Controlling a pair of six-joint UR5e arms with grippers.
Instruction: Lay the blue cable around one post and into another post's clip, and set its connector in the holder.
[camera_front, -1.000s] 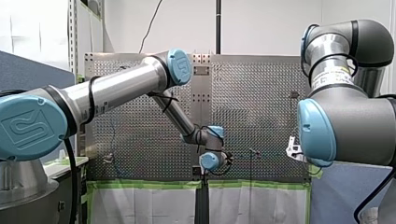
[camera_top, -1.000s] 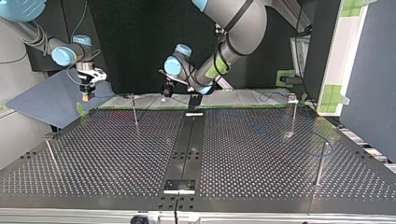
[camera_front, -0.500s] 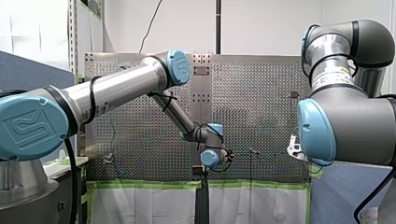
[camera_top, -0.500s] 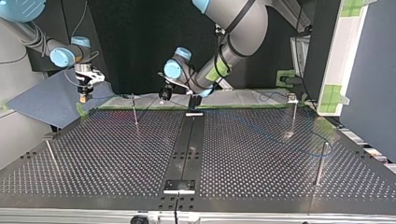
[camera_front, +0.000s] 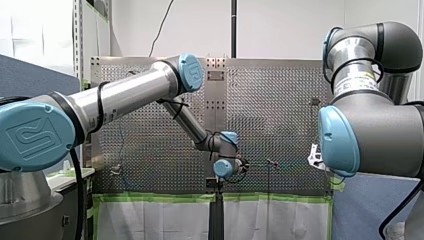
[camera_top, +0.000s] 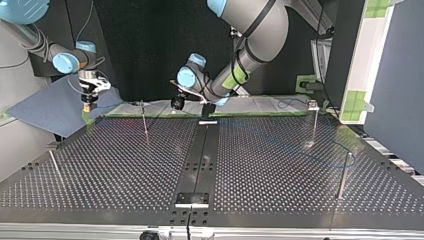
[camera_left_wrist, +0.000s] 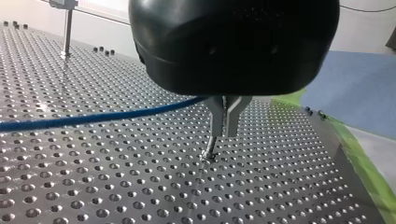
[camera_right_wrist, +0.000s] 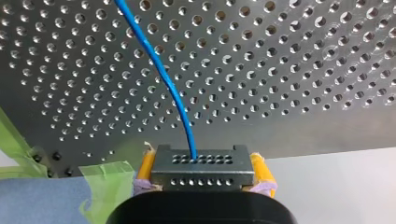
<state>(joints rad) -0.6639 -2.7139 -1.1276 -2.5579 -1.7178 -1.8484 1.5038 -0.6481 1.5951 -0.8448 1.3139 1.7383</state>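
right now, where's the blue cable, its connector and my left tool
blue cable (camera_right_wrist: 163, 74), right wrist view, on the middle of its visible run.
connector (camera_right_wrist: 201, 170), right wrist view, on the centre of its dark face.
left tool (camera_left_wrist: 223, 135), left wrist view, midway between its metal fingertips.

The table (camera_left_wrist: 116, 186) is dull grey metal. The cable (camera_right_wrist: 163, 74) wears glossy blue plastic. The connector (camera_right_wrist: 201, 179) looks matt and dark, my right gripper's (camera_right_wrist: 201, 163) pads (camera_right_wrist: 259, 168) matt yellow. My left gripper's (camera_left_wrist: 223, 133) shell is glossy black, its fingers (camera_left_wrist: 233, 112) bare metal.
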